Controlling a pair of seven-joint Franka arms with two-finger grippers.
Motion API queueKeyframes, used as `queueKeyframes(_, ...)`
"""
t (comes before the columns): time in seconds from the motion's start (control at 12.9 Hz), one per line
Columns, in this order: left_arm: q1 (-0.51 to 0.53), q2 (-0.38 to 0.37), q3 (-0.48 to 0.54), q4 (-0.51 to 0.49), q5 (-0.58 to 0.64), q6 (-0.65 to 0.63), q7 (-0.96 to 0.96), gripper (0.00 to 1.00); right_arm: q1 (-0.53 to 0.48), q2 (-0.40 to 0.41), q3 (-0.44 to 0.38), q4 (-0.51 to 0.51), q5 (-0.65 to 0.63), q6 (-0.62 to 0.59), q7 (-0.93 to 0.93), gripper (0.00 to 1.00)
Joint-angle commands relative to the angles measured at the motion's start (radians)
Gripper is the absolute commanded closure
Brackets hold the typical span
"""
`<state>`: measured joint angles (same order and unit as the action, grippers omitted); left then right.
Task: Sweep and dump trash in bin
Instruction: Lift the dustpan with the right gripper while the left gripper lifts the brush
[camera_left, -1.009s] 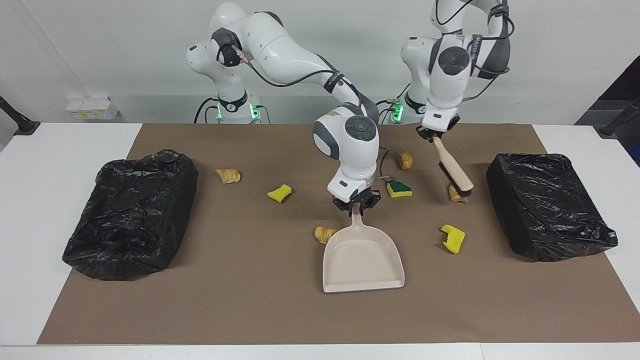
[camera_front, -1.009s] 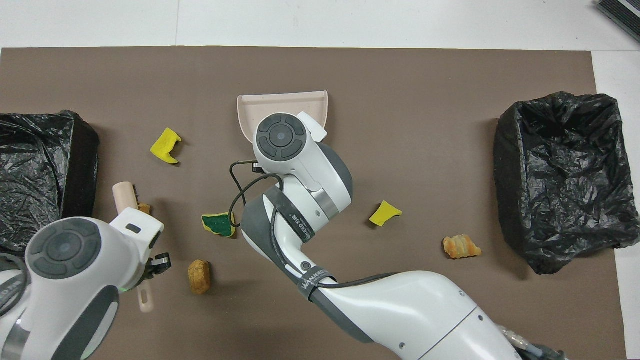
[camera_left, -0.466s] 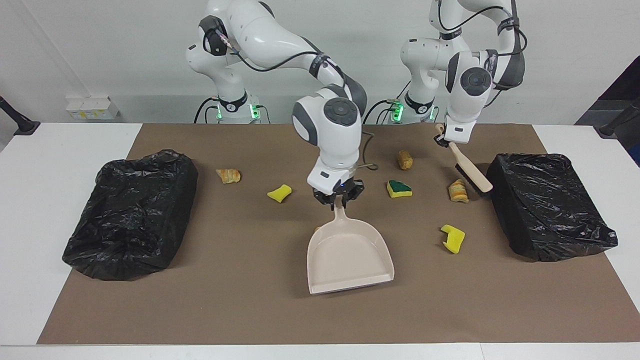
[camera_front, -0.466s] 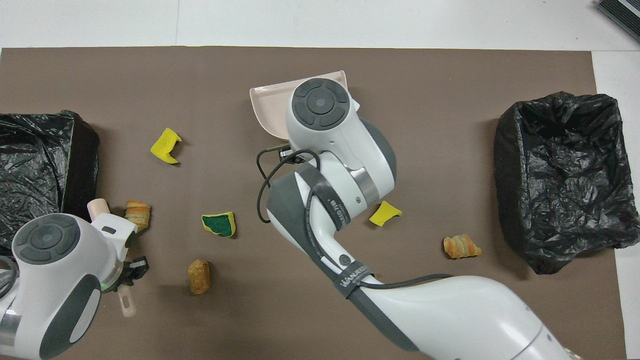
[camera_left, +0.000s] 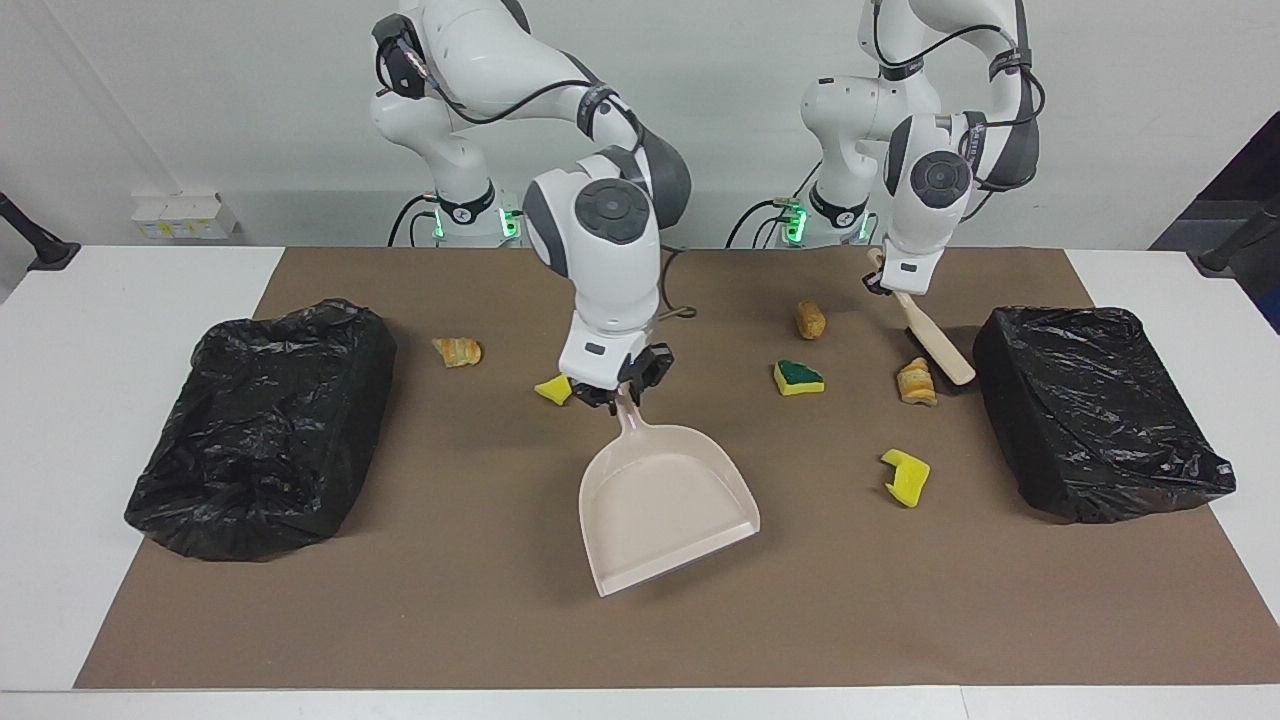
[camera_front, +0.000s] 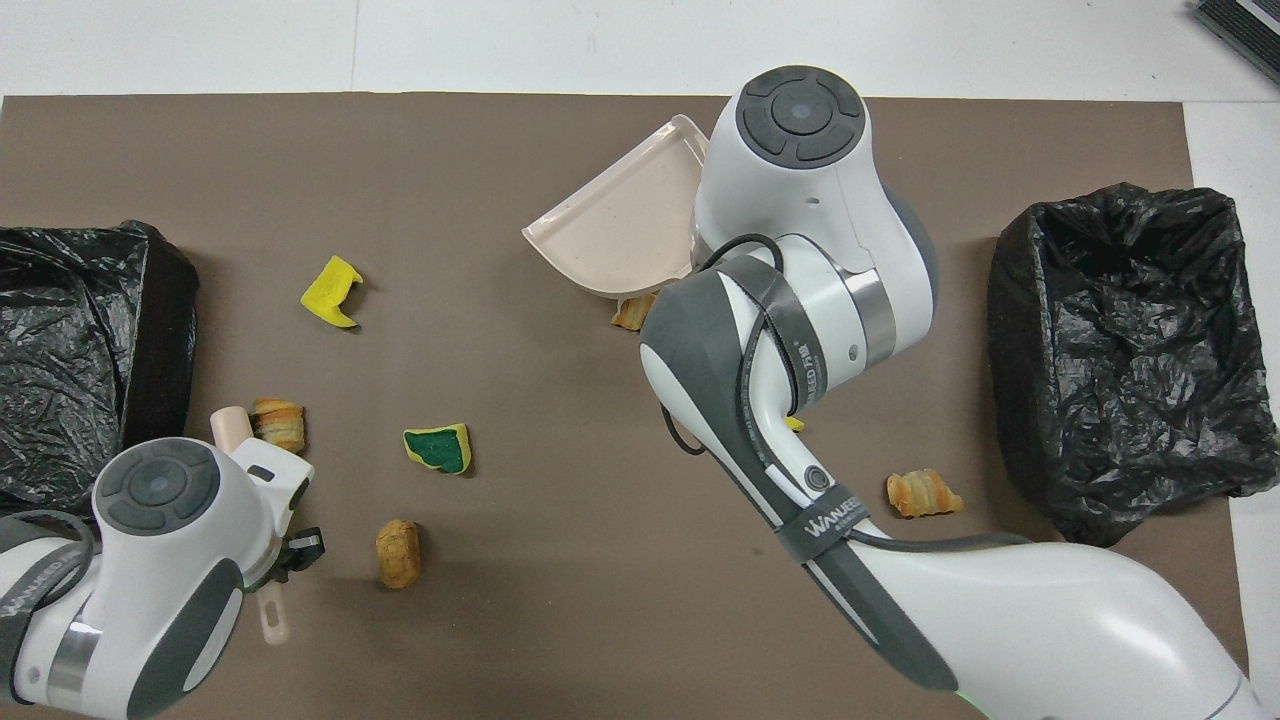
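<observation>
both hands loaded: dustpan (camera_left: 668, 500) and brush (camera_left: 930, 335) over the brown mat (camera_left: 500, 600).
we note the right hand (camera_left: 617, 392) pinching the beige dustpan's handle, pan tilted over mid-mat. the left hand (camera_left: 885, 283) is clamped on the brush handle, bristles beside a croissant piece (camera_left: 916, 382) near the black bin (camera_left: 1095, 410) at the left arm's end. the trash lies scattered on the mat: green-faced sponge (camera_left: 798, 377), yellow sponge chunk (camera_left: 906, 477), pastry (camera_left: 457, 351).

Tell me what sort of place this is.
Most likely a robotics lab set up for a cleaning test: two white robot arms bolted at a table covered by a brown mat, a bin lined with black plastic at each end, and staged trash such as a sponge.
</observation>
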<state>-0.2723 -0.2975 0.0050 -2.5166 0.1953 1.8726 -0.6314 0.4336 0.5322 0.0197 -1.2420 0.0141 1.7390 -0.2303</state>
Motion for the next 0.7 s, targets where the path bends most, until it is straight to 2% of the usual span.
queueKeyframes(0.0, -0.083, -0.014, 0.003, -0.011, -0.045, 0.025, 0.022, 1.0, -0.006, -0.052, 0.009, -0.085, 0.012, 0.007, -0.214, 1.0)
queueKeyframes(0.16, -0.122, -0.014, 0.003, -0.01, -0.089, 0.026, 0.102, 1.0, 0.011, -0.096, 0.009, -0.157, 0.007, 0.008, -0.35, 1.0)
queueKeyframes(0.39, -0.168, -0.015, 0.003, -0.01, -0.118, 0.028, 0.205, 1.0, 0.023, -0.184, 0.009, -0.334, -0.025, 0.057, -0.599, 1.0)
queueKeyframes(0.62, -0.157, -0.011, 0.006, 0.005, -0.12, 0.01, 0.22, 1.0, 0.025, -0.267, 0.009, -0.483, -0.061, 0.065, -0.75, 1.0)
